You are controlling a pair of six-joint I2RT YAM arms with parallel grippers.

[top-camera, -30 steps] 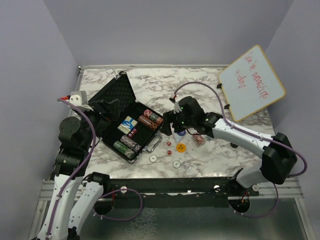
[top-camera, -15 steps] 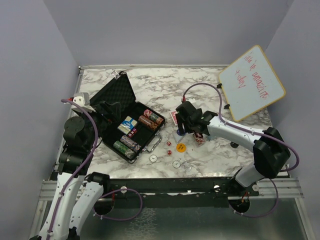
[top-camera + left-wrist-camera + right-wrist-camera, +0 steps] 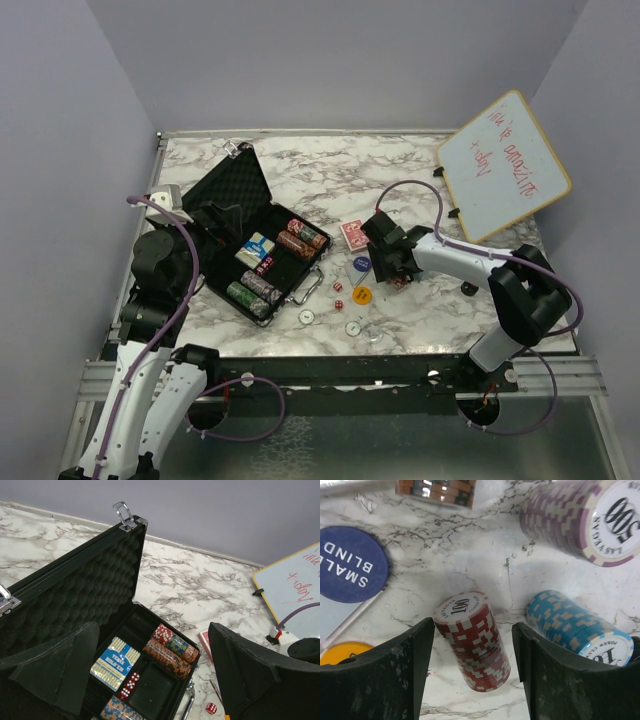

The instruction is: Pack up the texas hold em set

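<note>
The black case (image 3: 222, 262) lies open at the left, its foam lid (image 3: 232, 185) raised. It holds chip stacks (image 3: 172, 646), a blue card deck (image 3: 116, 662) and red dice (image 3: 127, 685). My left gripper (image 3: 150, 680) hovers open and empty above it. A red card deck (image 3: 353, 234) lies on the table right of the case. My right gripper (image 3: 472, 630) is open, low over the table, its fingers either side of a lying red chip stack (image 3: 475, 647). A blue stack (image 3: 575, 630) and a purple stack (image 3: 580, 520) lie just beyond the right finger.
A blue "small blind" button (image 3: 361, 264), a yellow button (image 3: 361, 295), two red dice (image 3: 338, 288) and two white buttons (image 3: 306, 317) lie near the case's handle. A wood-framed whiteboard (image 3: 505, 165) leans at the back right, with a small black cylinder (image 3: 274, 634) by it.
My right gripper has moved right and nearer, away from the case, down over the loose chip stacks. The red deck now shows uncovered. The left arm has barely shifted.
</note>
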